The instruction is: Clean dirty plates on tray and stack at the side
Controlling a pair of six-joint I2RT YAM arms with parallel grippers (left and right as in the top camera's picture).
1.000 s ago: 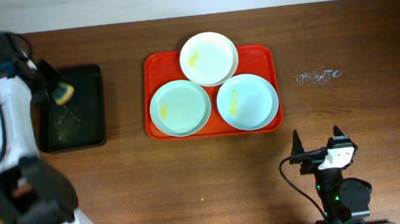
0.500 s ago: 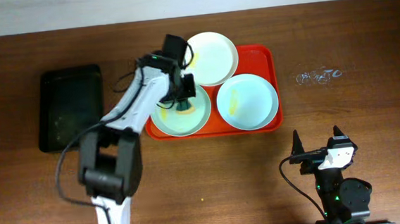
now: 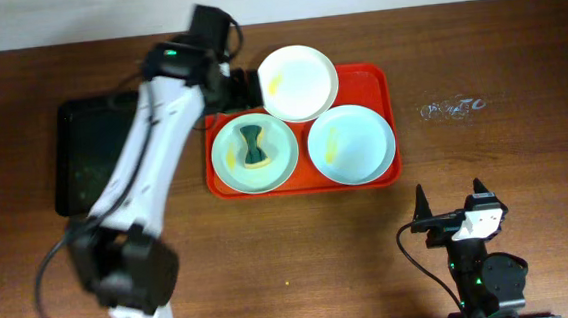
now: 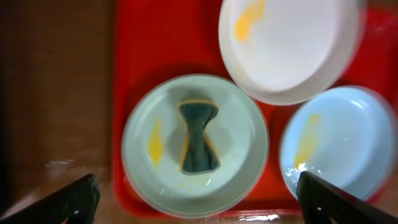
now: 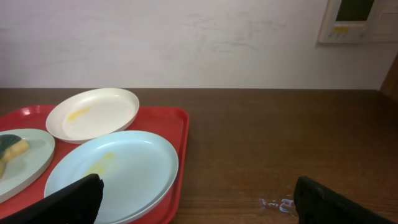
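Observation:
Three dirty plates lie on the red tray (image 3: 379,77): a cream-white one (image 3: 297,82) at the back, a pale green one (image 3: 255,153) front left and a pale blue one (image 3: 351,144) front right, each with yellow smears. A dark green sponge (image 3: 253,147) with a yellow edge lies pinched at its middle on the green plate (image 4: 236,124). My left gripper (image 4: 199,211) hovers open above that plate, apart from the sponge (image 4: 198,137). My right gripper (image 3: 450,199) stands open near the table's front right, holding nothing, facing the back wall.
A black tray (image 3: 100,152) sits at the left of the table, with my left arm reaching over its corner. A small patch of water drops (image 3: 451,107) glistens on the wood right of the red tray.
My left arm carried the sponge from the black tray to the green plate, then opened, left it there and pulled back upward. The right arm has not moved.

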